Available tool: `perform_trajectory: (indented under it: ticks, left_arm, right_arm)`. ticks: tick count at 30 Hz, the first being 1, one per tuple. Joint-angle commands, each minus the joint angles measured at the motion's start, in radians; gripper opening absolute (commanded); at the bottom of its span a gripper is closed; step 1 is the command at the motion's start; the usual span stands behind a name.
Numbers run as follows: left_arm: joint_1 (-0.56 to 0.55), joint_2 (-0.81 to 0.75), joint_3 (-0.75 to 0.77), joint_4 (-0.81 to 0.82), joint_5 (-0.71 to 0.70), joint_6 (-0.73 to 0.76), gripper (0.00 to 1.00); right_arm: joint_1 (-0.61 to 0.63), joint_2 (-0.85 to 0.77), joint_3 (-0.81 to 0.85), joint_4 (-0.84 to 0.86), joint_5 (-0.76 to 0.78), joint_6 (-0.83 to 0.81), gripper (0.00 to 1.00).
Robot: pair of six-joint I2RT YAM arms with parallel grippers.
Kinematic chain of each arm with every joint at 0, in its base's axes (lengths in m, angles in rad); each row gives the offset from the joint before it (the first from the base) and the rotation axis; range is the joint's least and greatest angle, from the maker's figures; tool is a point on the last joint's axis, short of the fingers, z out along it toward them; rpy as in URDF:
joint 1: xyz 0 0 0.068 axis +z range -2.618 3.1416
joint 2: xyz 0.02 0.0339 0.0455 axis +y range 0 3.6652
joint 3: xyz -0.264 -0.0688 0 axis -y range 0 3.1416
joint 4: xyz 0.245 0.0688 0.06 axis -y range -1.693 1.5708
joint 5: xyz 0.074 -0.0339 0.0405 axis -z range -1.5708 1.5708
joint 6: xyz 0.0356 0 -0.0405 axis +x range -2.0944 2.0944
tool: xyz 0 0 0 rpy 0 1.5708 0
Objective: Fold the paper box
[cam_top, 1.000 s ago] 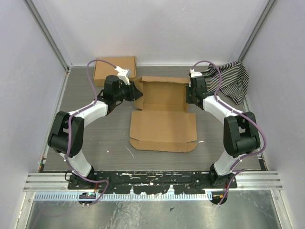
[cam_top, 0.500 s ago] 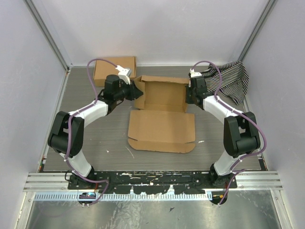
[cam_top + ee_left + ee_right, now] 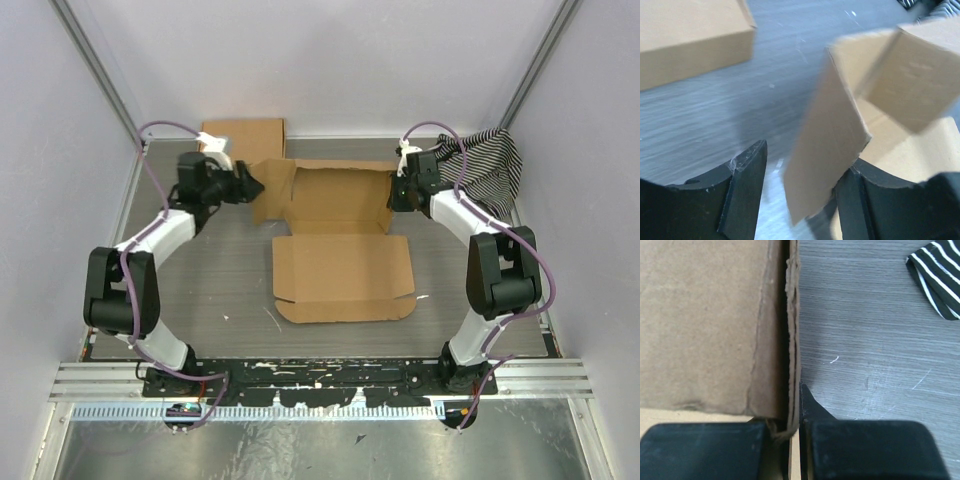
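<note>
Pulling back toward the far left, the left gripper [image 3: 248,186] is still at the left side of the paper box [image 3: 343,270], where it was one second ago. Its fingers [image 3: 742,190] stand wide apart. The left flap [image 3: 272,195] passes between them, close to the right-hand finger, but it is not pinched. In the top view this flap now leans outward and lies lower than it did before. I judge that the left side is released and must be raised again before the box can be closed.

The right gripper [image 3: 396,198] has not changed its place. It is clamped on the top edge of the right wall [image 3: 791,330], with one finger inside the box and one outside, and it keeps this wall upright.

The paper box sits in the middle of the table [image 3: 220,270], between the two arms. It is plain brown corrugated cardboard and is only half formed. The far part is a shallow tray with a standing far wall. The large lid panel [image 3: 343,285] lies flat on the near side, with small tabs at its near corners.

A second cardboard box [image 3: 242,140] rests at the far left, and a striped cloth [image 3: 492,170] lies at the far right. Both are apart from the work.
</note>
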Motion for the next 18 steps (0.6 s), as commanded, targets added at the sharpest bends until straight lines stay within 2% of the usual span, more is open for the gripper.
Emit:
perform_trajectory:
  ticks: [1,3,6,10,18]
  left_arm:
    - [0.155,0.038,0.003,0.177,0.307,-0.181,0.6]
    - [0.18,0.081,0.017,0.265,0.403,-0.264,0.59]
    - [0.18,0.123,0.017,0.322,0.46,-0.315,0.58]
    - [0.178,0.144,-0.039,0.492,0.495,-0.409,0.57]
    - [0.146,0.226,-0.035,0.621,0.547,-0.5,0.55]
  right_arm:
    - [-0.031,0.016,0.073,-0.004,-0.154,-0.031,0.03]
    - [-0.033,0.014,0.077,-0.008,-0.158,-0.027,0.03]
    - [-0.032,0.014,0.084,-0.017,-0.154,-0.024,0.03]
    - [-0.032,0.015,0.085,-0.025,-0.145,-0.029,0.03]
    - [-0.032,0.01,0.093,-0.036,-0.155,-0.028,0.03]
